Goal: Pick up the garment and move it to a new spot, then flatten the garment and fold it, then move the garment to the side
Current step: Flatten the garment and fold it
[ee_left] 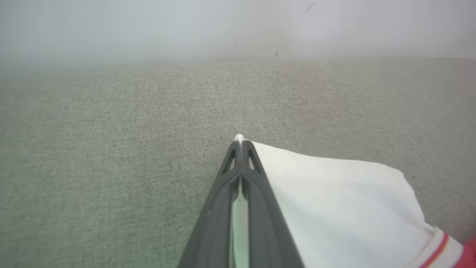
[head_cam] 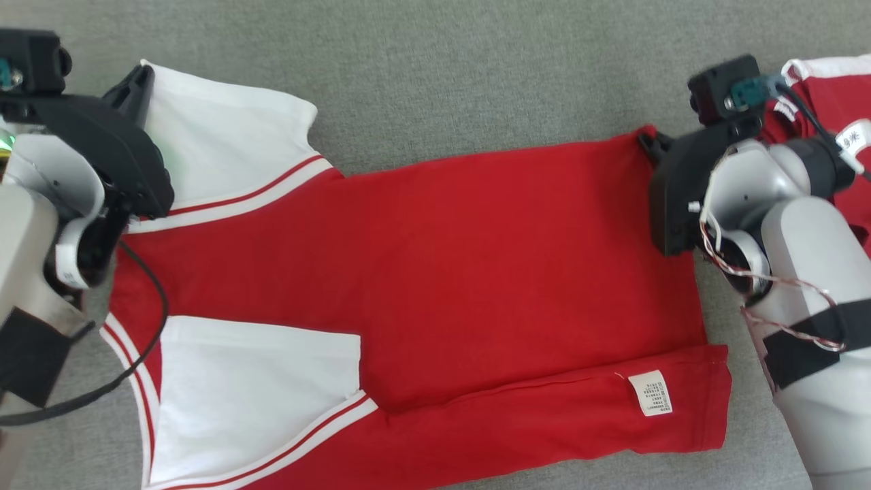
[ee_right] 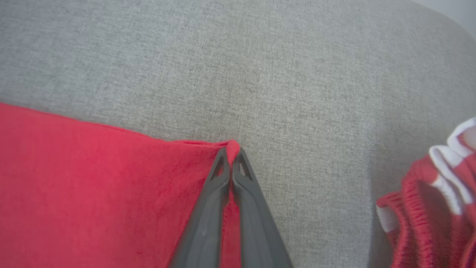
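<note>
garment [head_cam: 476,258]: showing as soft matt knit cloth | care label [head_cam: 651,393]: looking smooth, thin, printed | grey surface [head_cam: 442,68]: showing coarse matt woven upholstery | left gripper [ee_left: 240,143], right gripper [ee_right: 231,152]: looking like dark matt smooth plastic | right forearm [head_cam: 810,272]: gleaming faintly, pale smooth plastic shell | second garment [ee_right: 420,212] at the surface's right edge: showing ribbed knit

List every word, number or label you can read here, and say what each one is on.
No text can be read outright.
White care label on the red garment, near its hem: printed lines, too small to read.
White tag on a black cable at the head view's right: dark marks, too blurred to read.
</note>
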